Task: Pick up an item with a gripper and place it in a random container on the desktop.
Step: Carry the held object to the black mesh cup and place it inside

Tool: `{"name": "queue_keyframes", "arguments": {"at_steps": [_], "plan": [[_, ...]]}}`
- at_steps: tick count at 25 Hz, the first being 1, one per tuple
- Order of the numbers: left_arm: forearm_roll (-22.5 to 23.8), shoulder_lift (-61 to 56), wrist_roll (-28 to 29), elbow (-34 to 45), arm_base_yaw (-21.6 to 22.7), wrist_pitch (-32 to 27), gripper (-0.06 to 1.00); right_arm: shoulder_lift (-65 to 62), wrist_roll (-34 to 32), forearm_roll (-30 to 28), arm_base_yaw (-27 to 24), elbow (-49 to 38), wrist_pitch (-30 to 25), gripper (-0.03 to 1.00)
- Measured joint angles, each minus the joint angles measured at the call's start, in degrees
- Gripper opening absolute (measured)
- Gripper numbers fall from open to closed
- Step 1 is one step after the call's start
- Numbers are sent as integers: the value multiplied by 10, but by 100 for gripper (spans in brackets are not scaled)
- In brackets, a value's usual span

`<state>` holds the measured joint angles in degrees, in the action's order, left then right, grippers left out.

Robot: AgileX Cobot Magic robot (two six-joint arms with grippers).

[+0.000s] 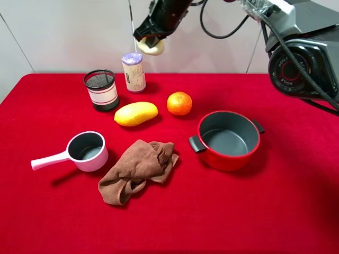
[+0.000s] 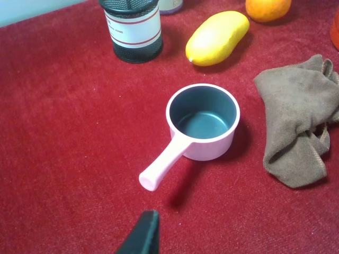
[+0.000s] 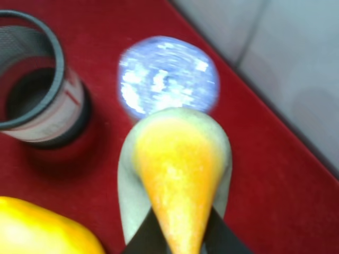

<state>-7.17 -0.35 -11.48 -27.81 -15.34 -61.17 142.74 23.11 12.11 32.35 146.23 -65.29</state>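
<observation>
High over the back of the red desktop (image 1: 275, 211), my right gripper (image 1: 150, 39) is shut on the item (image 1: 154, 48), a pale cream bun-like thing. In the right wrist view the item (image 3: 177, 174) shows a yellow-orange centre, squeezed between the dark fingers (image 3: 142, 237). It hangs above a foil-topped cylinder (image 3: 168, 74). The container (image 1: 100, 89), a black mesh cup with a white band, stands to the left of that cylinder and shows in the wrist views too: container (image 3: 32, 90), container (image 2: 133, 29). Of my left gripper, only one dark fingertip (image 2: 143, 235) shows, high over the desktop near the pink saucepan.
A yellow mango (image 1: 136, 114) and an orange (image 1: 179, 103) lie mid-table. A pink-handled saucepan (image 1: 87, 151) sits front left, a crumpled brown cloth (image 1: 139, 169) in the middle, and a red pot (image 1: 229, 139) with black handles to the right.
</observation>
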Motion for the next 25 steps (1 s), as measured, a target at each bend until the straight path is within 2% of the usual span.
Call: {"name": "queue_keyframes", "arguments": {"at_steps": [6, 15, 25], "plan": [[0, 0, 0, 0, 0, 0, 98, -7, 0, -2, 39, 0, 5, -2], [0, 0, 0, 0, 0, 0, 98, -7, 0, -2, 98, 0, 49, -2], [0, 0, 0, 0, 0, 0, 98, -7, 0, 35, 124, 0, 153, -2]]}}
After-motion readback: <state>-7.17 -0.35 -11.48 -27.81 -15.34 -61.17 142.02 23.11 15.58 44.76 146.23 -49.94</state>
